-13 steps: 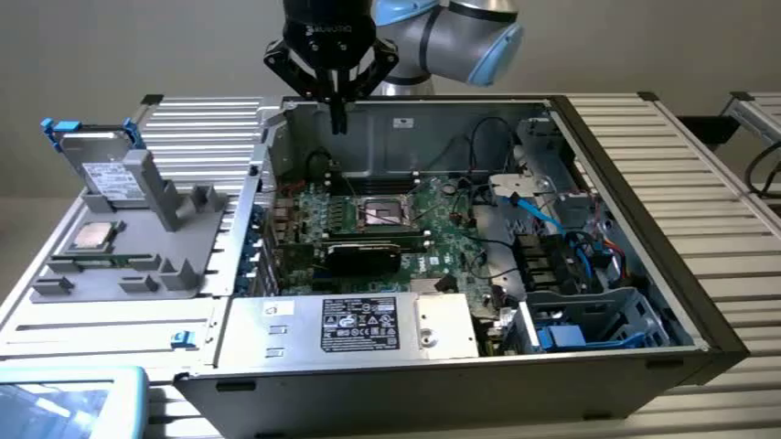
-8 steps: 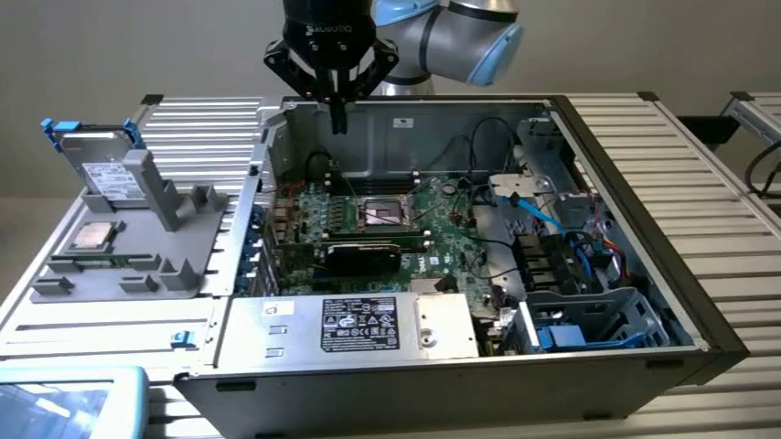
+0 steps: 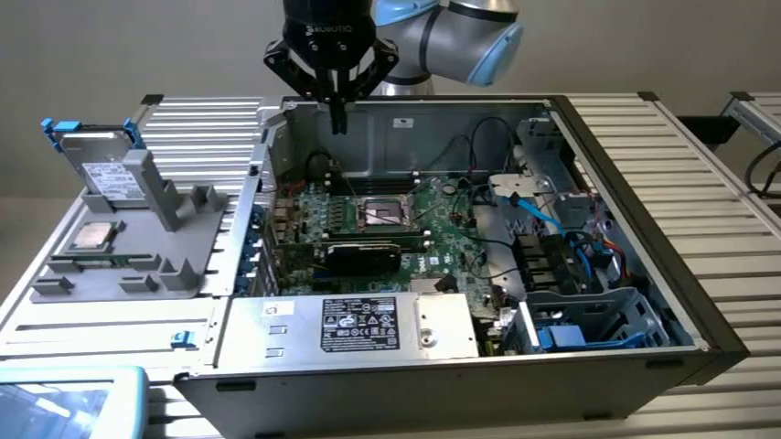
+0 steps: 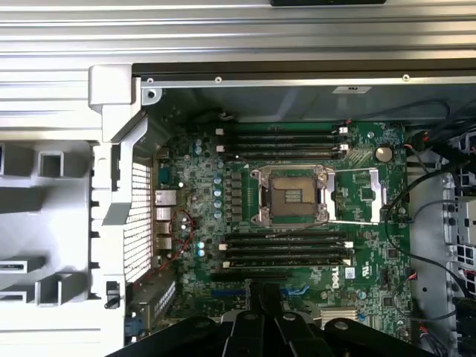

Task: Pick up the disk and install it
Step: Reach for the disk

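Above the motherboard point(image 3: 403, 229) of the open computer case point(image 3: 403, 384), the fingers point(image 3: 338, 110) are hanging pressed together, gripping nothing. As I judge it, they are risking a clip on the case wall or cables if travelling low, and, arriving shut, a knock that topples the disk point(image 3: 108, 165). It is standing on edge in the grey holder point(image 3: 134, 247) on the table point(image 3: 659, 137), well apart from the fingers, toward the exterior view's left.

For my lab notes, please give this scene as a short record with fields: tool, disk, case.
tool: shut, empty, above the motherboard
disk: stands in the grey holder, at the exterior view's left, apart from the tool
case: open, socket empty
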You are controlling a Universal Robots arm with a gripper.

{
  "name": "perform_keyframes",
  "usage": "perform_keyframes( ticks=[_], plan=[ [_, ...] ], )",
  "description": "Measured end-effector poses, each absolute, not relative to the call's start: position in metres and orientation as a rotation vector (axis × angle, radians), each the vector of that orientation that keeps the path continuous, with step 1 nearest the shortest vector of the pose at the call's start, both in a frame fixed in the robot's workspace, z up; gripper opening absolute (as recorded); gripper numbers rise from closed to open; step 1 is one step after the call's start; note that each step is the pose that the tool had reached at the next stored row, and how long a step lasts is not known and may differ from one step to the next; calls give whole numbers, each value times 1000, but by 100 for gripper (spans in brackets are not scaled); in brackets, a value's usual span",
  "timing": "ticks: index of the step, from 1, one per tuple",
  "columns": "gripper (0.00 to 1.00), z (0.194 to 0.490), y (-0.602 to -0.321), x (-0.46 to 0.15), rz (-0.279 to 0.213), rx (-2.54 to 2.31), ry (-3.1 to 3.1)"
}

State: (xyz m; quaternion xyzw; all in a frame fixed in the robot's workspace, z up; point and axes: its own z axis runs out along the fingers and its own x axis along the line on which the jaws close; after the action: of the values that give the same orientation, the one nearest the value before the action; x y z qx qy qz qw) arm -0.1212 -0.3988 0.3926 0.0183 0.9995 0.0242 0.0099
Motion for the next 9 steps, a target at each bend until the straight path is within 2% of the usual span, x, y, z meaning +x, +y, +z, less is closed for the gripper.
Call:
perform_keyframes(
  ticks=[9],
  plan=[
    [11, 393, -399, -147, 76, 57, 3119]
  ],
)
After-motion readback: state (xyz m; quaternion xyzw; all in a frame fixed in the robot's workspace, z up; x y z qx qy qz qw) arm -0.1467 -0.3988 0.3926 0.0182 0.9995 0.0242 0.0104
